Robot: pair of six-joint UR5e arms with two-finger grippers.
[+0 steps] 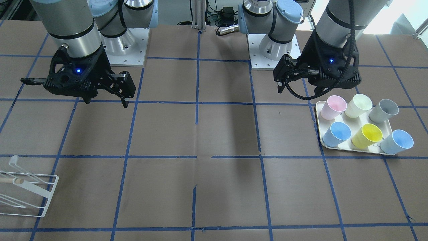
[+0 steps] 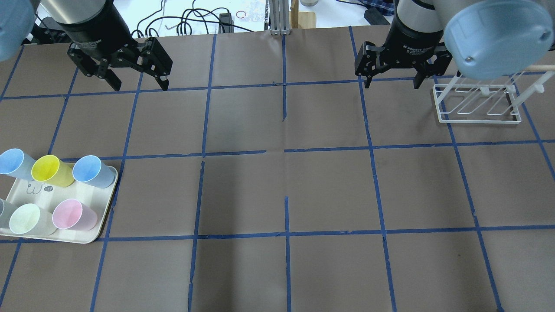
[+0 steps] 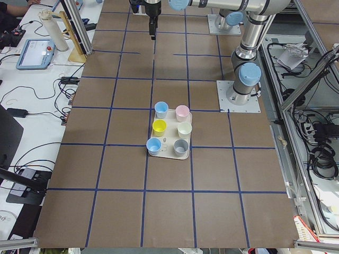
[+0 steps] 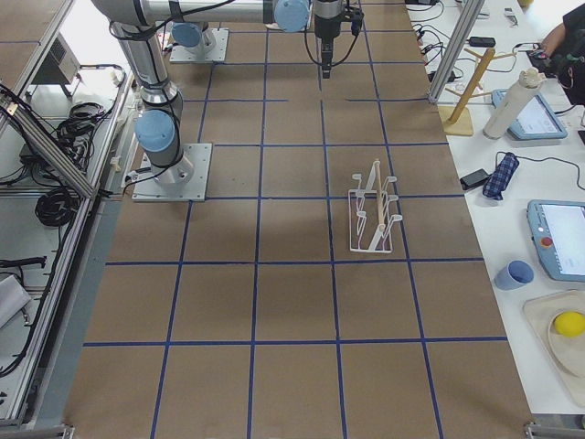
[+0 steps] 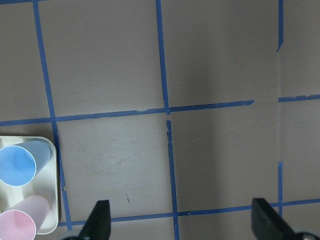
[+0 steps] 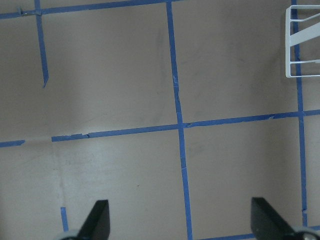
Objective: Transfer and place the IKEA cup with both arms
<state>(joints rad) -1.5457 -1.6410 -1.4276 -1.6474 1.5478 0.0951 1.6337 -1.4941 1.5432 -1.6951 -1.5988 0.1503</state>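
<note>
A brown table (image 2: 286, 190) crossed by blue tape lines fills the scene. The left arm (image 2: 86, 17) and right arm (image 2: 412, 30) hang above its far side, well apart. The left gripper (image 2: 139, 84) has its jaws spread wide and holds nothing; the right gripper (image 2: 393, 82) is likewise released and empty. A white wire rack (image 2: 477, 104) stands well away from the right gripper. On the robot's left sits a cream tray (image 2: 93, 236) carrying six upright cups. The pink cup (image 2: 71, 214) stands in the tray's row nearest the robot, at the end toward the table's middle, beside a pale cup (image 2: 26, 219)
</note>
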